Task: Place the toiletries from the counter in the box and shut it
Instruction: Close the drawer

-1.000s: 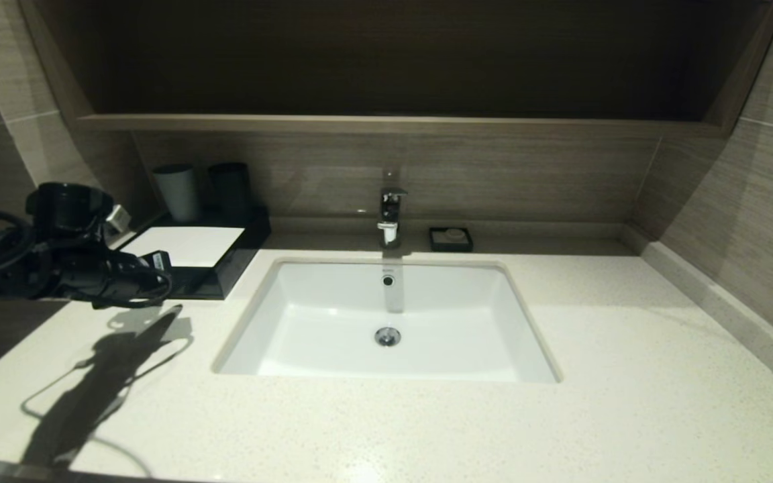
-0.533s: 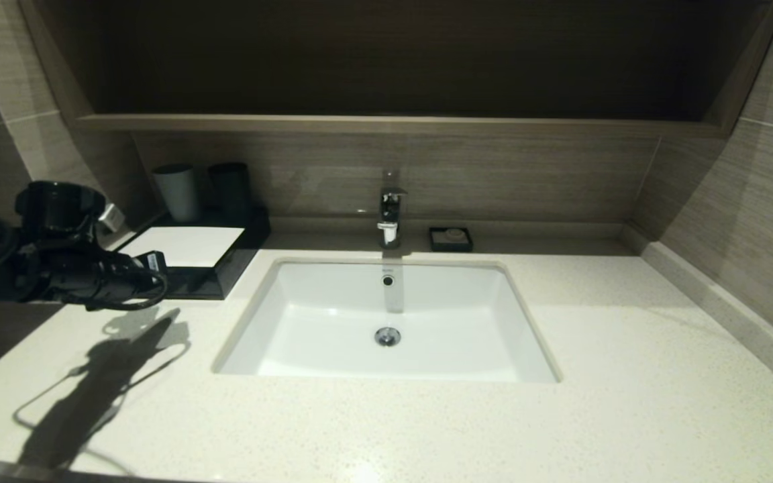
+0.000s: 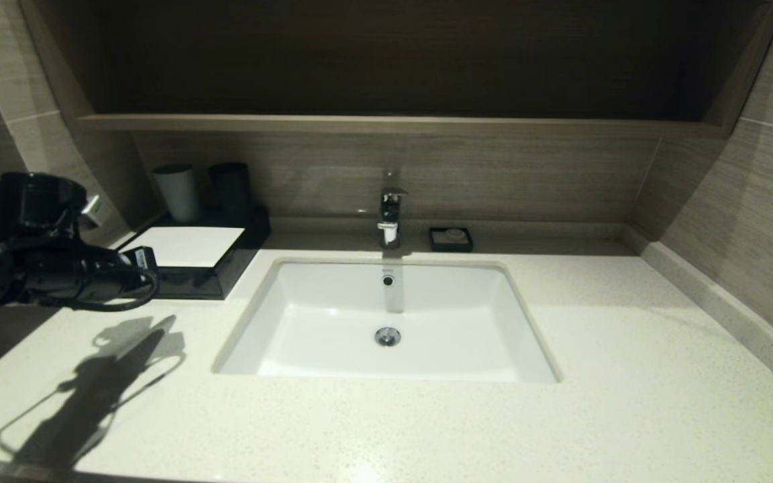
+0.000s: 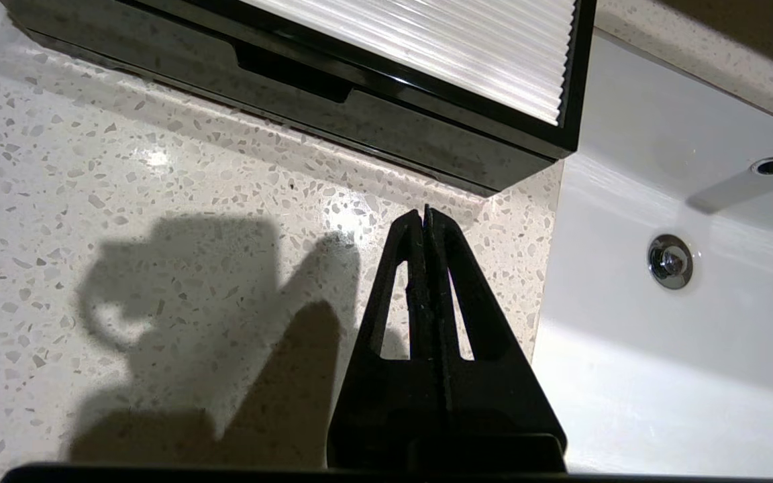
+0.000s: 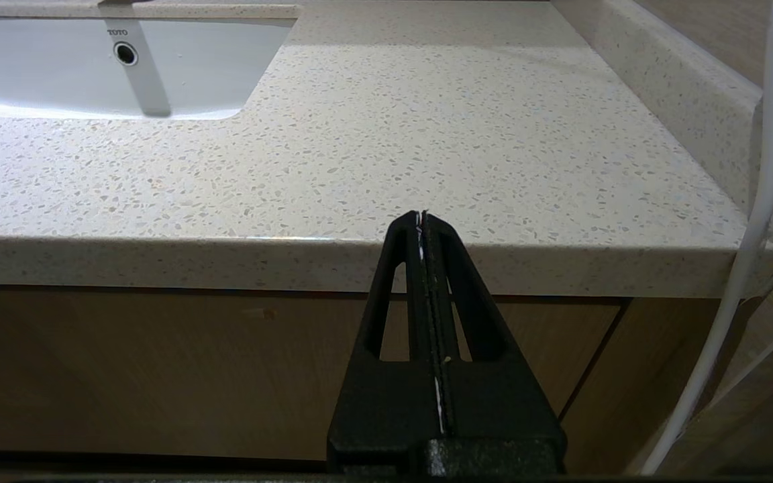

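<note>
The black box [image 3: 193,284] with its white top panel stands at the back left of the speckled worktop; its front drawer is pushed in, with the notch [image 4: 292,71] showing in the left wrist view. The brown wood-grain counter ledge [image 3: 386,123] runs along the wall with nothing on it. No white packets show in any view. My left gripper [image 3: 149,263] is shut and empty, hovering just in front of the box's front right, also in its wrist view [image 4: 425,215]. My right gripper [image 5: 421,216] is shut and empty, by the worktop's front edge.
A white sink [image 3: 292,315] sits mid-worktop with a chrome faucet [image 3: 390,213] behind it. A small black soap dish [image 3: 451,239] lies right of the faucet. Two cups [image 3: 177,192] stand behind the box. A white cable [image 5: 755,221] hangs by the right gripper.
My left arm has drawn back to the left, away from the box front, with its gripper still shut. The box and the rest have not moved.
</note>
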{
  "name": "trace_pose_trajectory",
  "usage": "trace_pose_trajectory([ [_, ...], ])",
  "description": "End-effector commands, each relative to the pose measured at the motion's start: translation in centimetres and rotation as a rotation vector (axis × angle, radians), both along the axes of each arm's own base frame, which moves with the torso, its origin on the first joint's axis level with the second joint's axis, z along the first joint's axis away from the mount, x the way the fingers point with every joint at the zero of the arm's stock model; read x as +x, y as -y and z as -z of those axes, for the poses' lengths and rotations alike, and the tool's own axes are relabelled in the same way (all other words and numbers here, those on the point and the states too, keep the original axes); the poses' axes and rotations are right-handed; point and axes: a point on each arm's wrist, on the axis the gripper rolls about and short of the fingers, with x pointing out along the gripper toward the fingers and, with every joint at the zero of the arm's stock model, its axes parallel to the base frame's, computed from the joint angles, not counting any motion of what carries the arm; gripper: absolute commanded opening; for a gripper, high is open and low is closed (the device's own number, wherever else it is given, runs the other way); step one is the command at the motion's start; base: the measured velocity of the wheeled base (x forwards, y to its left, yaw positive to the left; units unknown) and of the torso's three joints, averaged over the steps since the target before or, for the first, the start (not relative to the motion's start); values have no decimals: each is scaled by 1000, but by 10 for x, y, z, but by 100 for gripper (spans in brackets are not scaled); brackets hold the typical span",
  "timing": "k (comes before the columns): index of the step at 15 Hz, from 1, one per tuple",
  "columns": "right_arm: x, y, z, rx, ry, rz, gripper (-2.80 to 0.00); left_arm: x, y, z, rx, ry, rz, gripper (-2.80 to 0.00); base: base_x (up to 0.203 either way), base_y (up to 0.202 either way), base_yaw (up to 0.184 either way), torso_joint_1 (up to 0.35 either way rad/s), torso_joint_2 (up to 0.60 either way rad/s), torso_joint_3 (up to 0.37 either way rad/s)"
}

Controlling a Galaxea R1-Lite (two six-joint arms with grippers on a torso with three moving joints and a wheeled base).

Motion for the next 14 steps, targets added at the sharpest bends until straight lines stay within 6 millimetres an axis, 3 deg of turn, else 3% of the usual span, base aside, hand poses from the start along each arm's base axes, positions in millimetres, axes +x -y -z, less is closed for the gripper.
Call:
trace_pose_trajectory([
  [1,0,0,0,0,2,-1,-280,-8,1,-7,3,21,0,-280,0,0,0,0,0,0],
  [4,0,0,0,0,2,0,-280,-26,3,-17,9,50,0,-280,0,0,0,0,0,0],
  [10,0,0,0,0,1,0,-280,-89,13,-44,14,162,6,-280,0,0,0,0,0,0],
  [14,0,0,0,0,2,0,-280,-118,17,-59,16,243,16,-280,0,0,0,0,0,0],
])
